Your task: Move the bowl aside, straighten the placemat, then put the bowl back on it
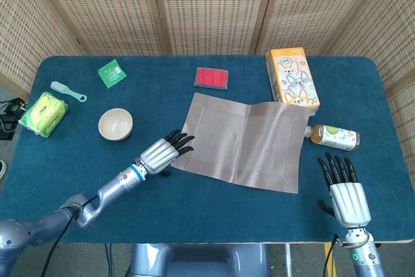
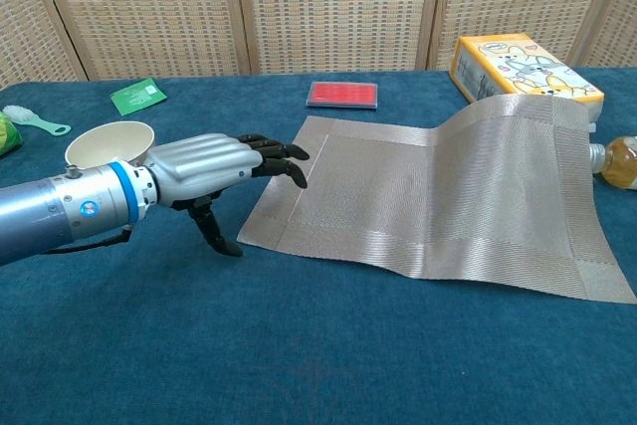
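The grey woven placemat [image 1: 243, 141] [image 2: 448, 191] lies askew in the table's middle, its far right corner riding up on an orange box [image 1: 292, 77] [image 2: 518, 62]. The cream bowl [image 1: 115, 124] [image 2: 105, 143] stands on the blue cloth, left of the mat and off it. My left hand [image 1: 163, 154] [image 2: 214, 171] is open, palm down, its fingertips reaching over the mat's left edge and its thumb hanging below. My right hand [image 1: 343, 189] is open and flat at the table's near right, apart from the mat.
A red flat case [image 1: 211, 77] lies behind the mat. A small bottle [image 1: 332, 135] lies on its side right of the mat. A green packet [image 1: 111, 72], a white-green brush [image 1: 67, 91] and a yellow-green pack [image 1: 43, 113] sit at the far left.
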